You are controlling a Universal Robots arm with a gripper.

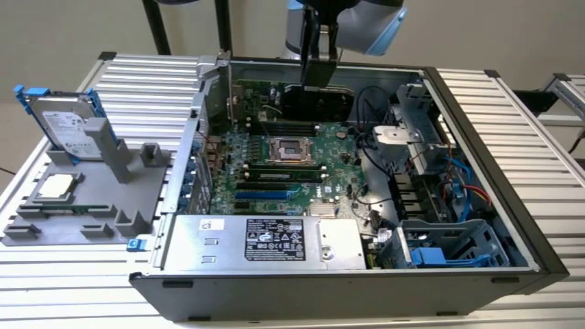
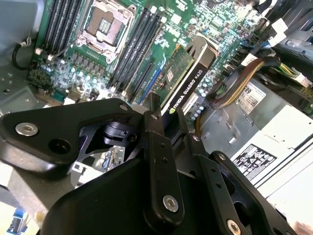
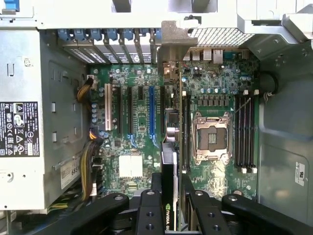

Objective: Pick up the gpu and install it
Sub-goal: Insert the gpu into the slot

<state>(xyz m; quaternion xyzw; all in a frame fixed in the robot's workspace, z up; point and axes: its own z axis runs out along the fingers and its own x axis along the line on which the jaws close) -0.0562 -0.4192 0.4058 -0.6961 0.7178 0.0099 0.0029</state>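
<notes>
My gripper (image 1: 320, 81) hangs above the open computer case (image 1: 475, 171) and is shut on the gpu (image 1: 316, 104). In the exterior view the card shows as a black slab held upright over the far part of the green motherboard (image 1: 274, 185). The second wrist view has the gpu (image 2: 188, 81) sticking out from between the black fingers (image 2: 155, 122), green board on one face and black shroud on the other. Seen edge-on in the first wrist view, the gpu (image 3: 169, 161) sits above the motherboard (image 3: 139, 142) beside the expansion slots (image 3: 151, 112), its silver bracket (image 3: 171, 41) toward the case's rear wall.
A grey fixture (image 1: 82, 205) at the exterior view's left holds a silver hard drive in a blue frame (image 1: 64, 123) and a square CPU chip (image 1: 57, 186). Inside the case are the power supply (image 1: 265, 240), the CPU socket (image 1: 290, 147), loose cables (image 1: 375, 137) and a drive cage (image 1: 448, 243).
</notes>
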